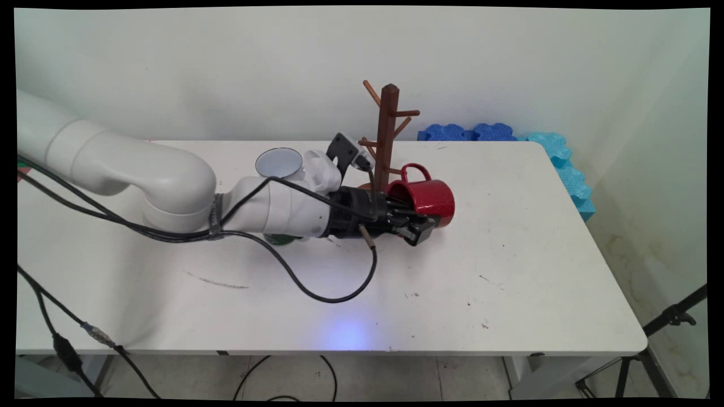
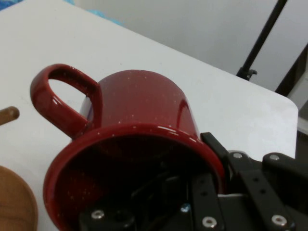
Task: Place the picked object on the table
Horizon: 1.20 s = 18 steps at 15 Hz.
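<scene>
My gripper (image 1: 417,225) is shut on a red enamel mug (image 1: 431,196), clamping its rim with one finger inside the mouth and the other outside. The mug lies on its side, mouth toward the hand, and its handle (image 1: 414,171) points up toward the wooden mug tree (image 1: 388,133) just behind it. In the hand view the red mug (image 2: 144,103) fills the middle, and the gripper (image 2: 211,183) grips its lower right rim. The tree's round base (image 2: 14,204) and one peg (image 2: 8,114) show at the left edge. Whether the mug touches the table is unclear.
A white mug with a blue rim (image 1: 279,164) stands behind the arm's wrist. Something green (image 1: 280,239) peeks out under the arm. Blue and cyan foam blocks (image 1: 557,152) line the table's far right corner. A black tripod (image 1: 670,319) stands off the right edge.
</scene>
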Available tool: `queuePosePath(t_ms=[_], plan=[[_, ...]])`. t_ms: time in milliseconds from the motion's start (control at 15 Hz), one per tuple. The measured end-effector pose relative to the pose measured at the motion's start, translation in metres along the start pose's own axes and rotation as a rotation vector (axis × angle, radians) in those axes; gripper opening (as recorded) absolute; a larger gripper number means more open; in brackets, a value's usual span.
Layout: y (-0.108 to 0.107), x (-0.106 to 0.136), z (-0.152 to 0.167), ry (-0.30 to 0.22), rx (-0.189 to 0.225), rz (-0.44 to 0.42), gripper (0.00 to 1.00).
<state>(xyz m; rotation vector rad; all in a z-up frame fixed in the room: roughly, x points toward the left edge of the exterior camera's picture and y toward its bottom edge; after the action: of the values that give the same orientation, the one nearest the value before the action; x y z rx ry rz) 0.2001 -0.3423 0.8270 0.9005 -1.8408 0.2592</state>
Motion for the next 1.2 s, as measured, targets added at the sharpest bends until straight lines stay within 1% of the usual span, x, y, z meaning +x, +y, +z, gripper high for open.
queuePosePath(t_ms=[133,333,467,733,933,1200], plan=[[0.002,0.002,-0.008,-0.02,-0.011,0.016,0.0],[0.007,0.005,-0.024,-0.072,-0.036,0.045,0.0],[0.008,0.01,-0.038,-0.096,-0.035,0.065,0.0],[0.009,0.021,-0.067,-0.12,-0.027,0.106,0.0],[0.011,0.024,-0.083,-0.127,-0.028,0.137,0.0],[0.012,0.026,-0.106,-0.166,-0.039,0.153,0.0]])
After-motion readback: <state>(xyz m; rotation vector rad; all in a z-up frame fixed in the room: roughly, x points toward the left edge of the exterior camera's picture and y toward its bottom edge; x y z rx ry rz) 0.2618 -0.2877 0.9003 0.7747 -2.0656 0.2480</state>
